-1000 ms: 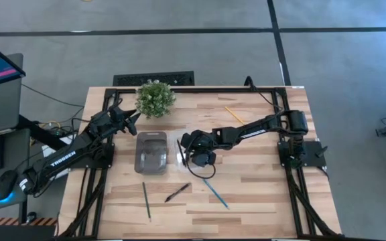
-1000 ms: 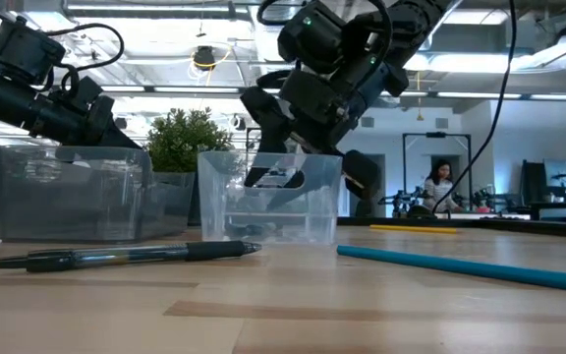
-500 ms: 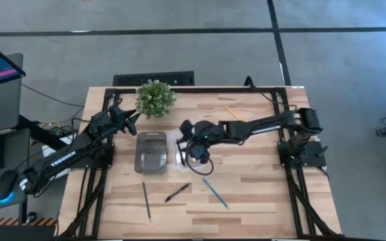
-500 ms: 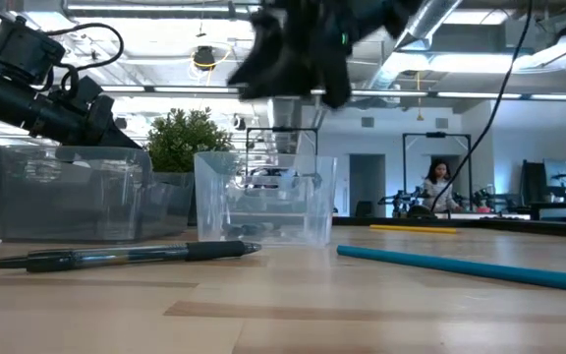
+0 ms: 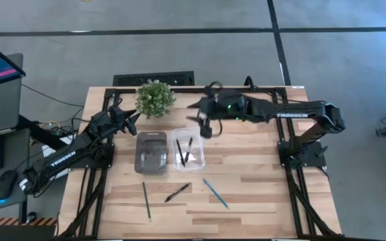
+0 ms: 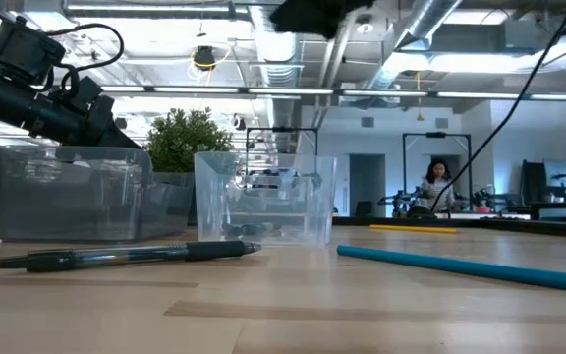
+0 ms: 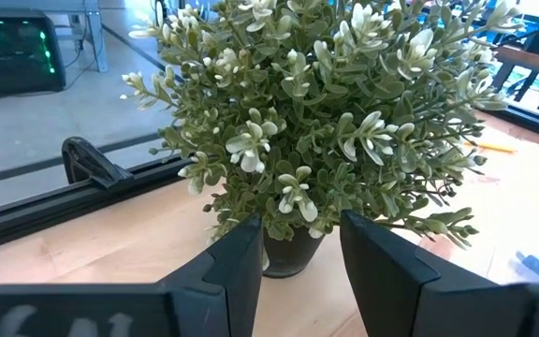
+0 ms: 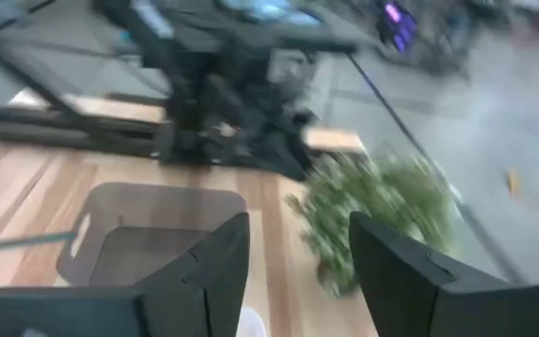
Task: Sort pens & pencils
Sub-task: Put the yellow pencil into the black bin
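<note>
1. Step in hand, as I judge it: 2 black pens (image 5: 185, 151) already lie in the clear plastic bin (image 5: 189, 149) at mid-desk, and the right gripper (image 5: 205, 124) hangs in the air over the far half of the desk (image 5: 260, 181), near the yellow pencil (image 5: 233, 114).
2. Its jaws stand apart with nothing between them, as the right wrist view shows.
3. Still loose on the near part of the desk: a third black pen (image 5: 177, 193), with the dark green pencil (image 5: 146, 201) to its left and the blue pencil (image 5: 216, 193) to its right.
4. The grey translucent bin (image 5: 151, 152), touching or just beside the clear one on its left, looks empty from above, so the pencils are probably meant for it.
5. The next move calls for a low approach with the jaws set across a thin stick lying flat on the wood.
6. The left gripper (image 7: 296, 271) waits at the far left, jaws parted and empty, just before the potted plant (image 5: 155, 98).
7. Materials:
   - the desk is pale planked wood;
   - the bins are thin, smooth plastic with rounded corners;
   - the pencils are slim, straight and painted;
   - the pen (image 6: 126, 256) in the low view is thicker, with a dark grip.
</note>
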Available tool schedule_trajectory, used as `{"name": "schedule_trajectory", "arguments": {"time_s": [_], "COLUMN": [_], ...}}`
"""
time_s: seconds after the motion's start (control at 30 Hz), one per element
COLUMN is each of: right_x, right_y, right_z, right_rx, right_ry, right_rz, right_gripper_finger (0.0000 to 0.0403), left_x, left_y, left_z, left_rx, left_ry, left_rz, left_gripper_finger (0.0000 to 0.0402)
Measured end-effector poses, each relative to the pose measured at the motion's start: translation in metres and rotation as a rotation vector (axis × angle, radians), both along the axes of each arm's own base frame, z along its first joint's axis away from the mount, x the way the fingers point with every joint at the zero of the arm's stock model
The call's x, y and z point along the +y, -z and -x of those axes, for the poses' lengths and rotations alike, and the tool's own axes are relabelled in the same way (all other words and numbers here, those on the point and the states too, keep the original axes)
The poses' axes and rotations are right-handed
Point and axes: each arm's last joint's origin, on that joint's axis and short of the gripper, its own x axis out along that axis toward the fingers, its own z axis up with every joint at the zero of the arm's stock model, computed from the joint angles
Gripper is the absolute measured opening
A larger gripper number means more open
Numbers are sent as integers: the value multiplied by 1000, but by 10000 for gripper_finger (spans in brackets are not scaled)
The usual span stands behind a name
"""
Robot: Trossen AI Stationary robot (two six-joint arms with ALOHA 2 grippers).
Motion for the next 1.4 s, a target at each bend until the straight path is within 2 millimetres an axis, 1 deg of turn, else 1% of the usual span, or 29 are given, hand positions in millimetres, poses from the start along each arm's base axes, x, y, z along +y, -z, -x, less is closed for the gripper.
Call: {"name": "schedule_trajectory", "arguments": {"time_s": [0.1,0.23,0.33,0.47,0.6,0.73,0.9,1.17,1.4], "right_x": [-16,-40,-58,-79,-93,-102,-110,-114,-113], "right_y": [-5,-3,3,15,24,29,34,51,68], "right_z": [12,32,48,67,84,96,108,120,124], "right_rx": [5,88,163,269,353,409,473,568,612], "right_ry": [148,376,540,695,822,910,962,1003,1023], "right_rz": [-82,-129,-212,-333,-423,-479,-497,-519,-537], "right_gripper_finger": [205,205,205,205,205,205,205,205,205], "left_x": [0,0,0,0,0,0,0,0,0], "left_y": [0,0,0,0,0,0,0,0,0], "left_z": [0,0,0,0,0,0,0,0,0], "left_rx": [0,0,0,7,33,39,39,39,39], "left_ry": [0,0,0,-4,3,5,4,3,1], "left_rz": [0,0,0,-9,-35,-41,-41,-41,-42], "left_gripper_finger": [135,135,135,135,135,135,135,135,135]}}
